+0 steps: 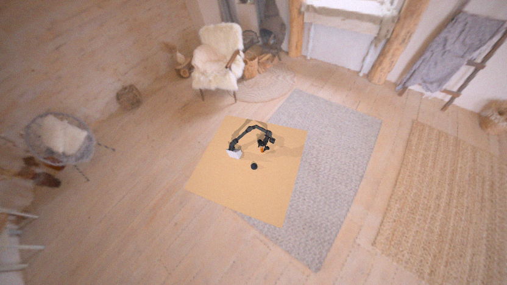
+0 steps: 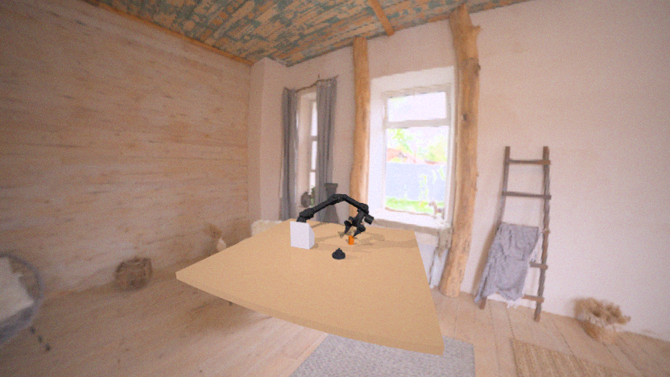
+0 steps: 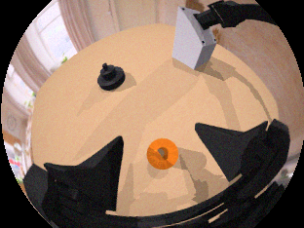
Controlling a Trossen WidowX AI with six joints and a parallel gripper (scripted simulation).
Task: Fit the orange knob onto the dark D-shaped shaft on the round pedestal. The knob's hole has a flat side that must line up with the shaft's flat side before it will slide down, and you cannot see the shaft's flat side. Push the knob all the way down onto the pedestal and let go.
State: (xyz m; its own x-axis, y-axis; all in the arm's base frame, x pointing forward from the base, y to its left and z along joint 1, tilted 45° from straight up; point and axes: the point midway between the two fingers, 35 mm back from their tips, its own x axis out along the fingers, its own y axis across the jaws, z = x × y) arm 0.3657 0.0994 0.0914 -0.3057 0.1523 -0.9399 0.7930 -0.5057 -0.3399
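Counter (image 1: 244, 191) (image 2: 318, 290) (image 3: 146, 112): pale wood top, carries everything here. Arm (image 1: 254, 126) (image 2: 338, 197): black, arched over the counter, reaching down at its far end. White block (image 1: 234, 153) (image 2: 302, 235) (image 3: 192, 41): at the arm's base end, well apart from the knob. Hand (image 1: 263, 145) (image 2: 352, 233) (image 3: 160, 133): fingers spread wide, nothing gripped, one on each side of the knob in wrist view. Round pedestal (image 1: 253, 166) (image 2: 338, 254) (image 3: 111, 79): black, shaft sticking up, no knob on it. Orange knob (image 1: 262, 150) (image 2: 350, 240) (image 3: 171, 163): upright, off the pedestal, below the hand; wrist view looks down on its round end and central hole.
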